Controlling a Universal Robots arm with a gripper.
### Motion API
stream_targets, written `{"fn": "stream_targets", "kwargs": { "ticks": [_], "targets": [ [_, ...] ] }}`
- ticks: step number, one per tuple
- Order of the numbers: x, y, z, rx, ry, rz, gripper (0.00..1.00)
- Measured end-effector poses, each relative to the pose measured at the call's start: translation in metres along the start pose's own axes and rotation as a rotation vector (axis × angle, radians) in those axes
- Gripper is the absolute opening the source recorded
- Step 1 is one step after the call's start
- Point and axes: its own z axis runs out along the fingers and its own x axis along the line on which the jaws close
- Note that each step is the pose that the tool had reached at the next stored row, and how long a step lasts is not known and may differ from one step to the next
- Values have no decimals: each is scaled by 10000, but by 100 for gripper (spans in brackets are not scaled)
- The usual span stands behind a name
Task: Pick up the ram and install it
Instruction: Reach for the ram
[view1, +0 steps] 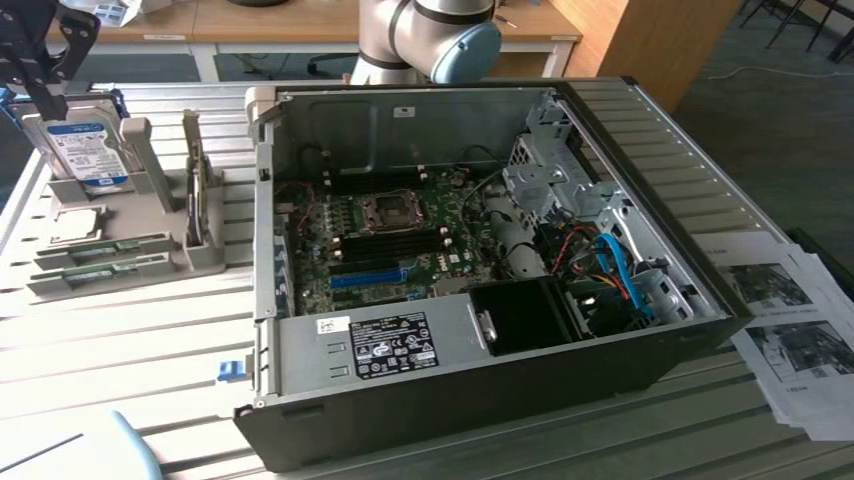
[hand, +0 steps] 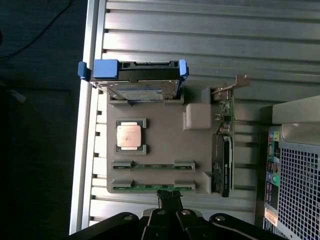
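Ram stands on edge in the grey holder on the counter, at 9 o'clock from the open case in the exterior view, easy to pinch from above we reckon, and our pincer hangs well above it, shut and empty.

Looking down at a slant from high to one side into the open computer case on the slatted worktop, and straight down from close behind the claw onto the grey parts holder beneath it, common to both views.
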Motion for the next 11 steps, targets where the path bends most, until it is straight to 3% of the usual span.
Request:
{"fn": "stream_targets", "kwargs": {
  "ticks": [11],
  "targets": [
    [74, 3, 4, 0, 0, -1, 10]
  ]
}}
